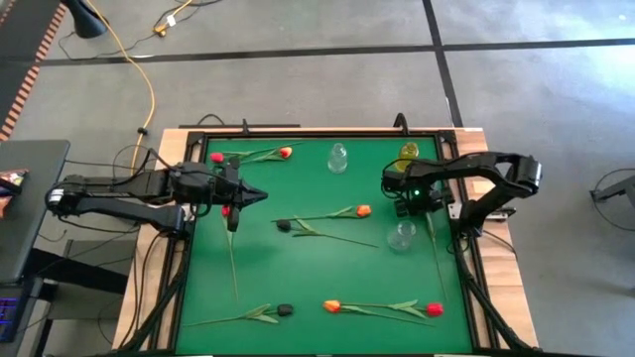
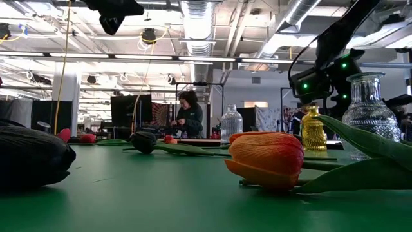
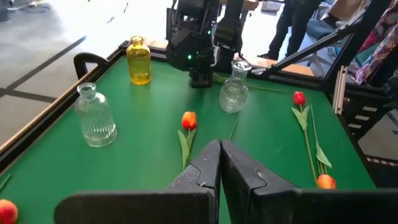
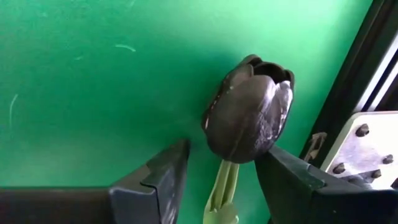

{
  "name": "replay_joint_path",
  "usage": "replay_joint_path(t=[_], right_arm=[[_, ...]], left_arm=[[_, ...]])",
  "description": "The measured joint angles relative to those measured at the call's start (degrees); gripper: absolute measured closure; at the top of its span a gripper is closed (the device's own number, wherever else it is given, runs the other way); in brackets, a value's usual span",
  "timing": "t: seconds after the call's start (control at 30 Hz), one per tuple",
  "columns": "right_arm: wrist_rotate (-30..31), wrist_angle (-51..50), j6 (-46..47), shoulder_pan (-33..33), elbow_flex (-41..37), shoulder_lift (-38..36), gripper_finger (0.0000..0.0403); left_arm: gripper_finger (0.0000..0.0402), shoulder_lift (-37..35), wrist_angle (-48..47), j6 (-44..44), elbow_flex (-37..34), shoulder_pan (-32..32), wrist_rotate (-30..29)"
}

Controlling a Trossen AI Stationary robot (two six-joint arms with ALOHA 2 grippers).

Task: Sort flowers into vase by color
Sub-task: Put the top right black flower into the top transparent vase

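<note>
Right end effector (image 4: 221, 180) sits low at the right edge of the green tabletop (image 1: 308, 288), fingers spread apart with a near-black tulip (image 4: 249, 115) between them; the head sits just past the fingertips and its pale green stem runs down the gap. Cannot tell if the fingers actually press the stem, so a grasp is not confirmed. In the high view this end effector (image 1: 409, 203) is between the yellow vase (image 1: 408, 153) and a clear vase (image 1: 400, 236), next to the tabletop frame. Left end effector (image 3: 219, 163) is clenched, fingers pressed together with nothing visible between them; it hangs over the left part of the tabletop (image 1: 234, 193). The other flowers lie flat on the tabletop: a red-headed one (image 1: 217, 157) and an orange-red one (image 1: 286, 152) near the far left corner, an orange one (image 1: 363, 210) and a dark one (image 1: 284, 224) near the middle, a dark one (image 1: 286, 310), an orange one (image 1: 332, 305) and a red one (image 1: 434, 309) along the near edge. A second clear vase (image 1: 337, 157) stands at the far side, centre. No flower is visible in any vase. A person (image 2: 190, 115) stands in the room behind, seen in the low view.
</note>
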Motion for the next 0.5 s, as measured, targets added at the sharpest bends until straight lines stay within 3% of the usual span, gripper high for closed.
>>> replay_joint_path(t=[0.37, 0.5], right_arm=[[1.4, -3.6, -1.9, 1.7, 1.5, 0.3, 0.0344], [1.7, -6.0, -3.4, 2.6, 4.8, 0.3, 0.0377]], left_arm=[[0.0401, 0.0, -1.9, -1.9, 0.0, 0.0, 0.6], [0.0401, 0.0, -2.0, -1.9, 0.0, 0.0, 0.2]])
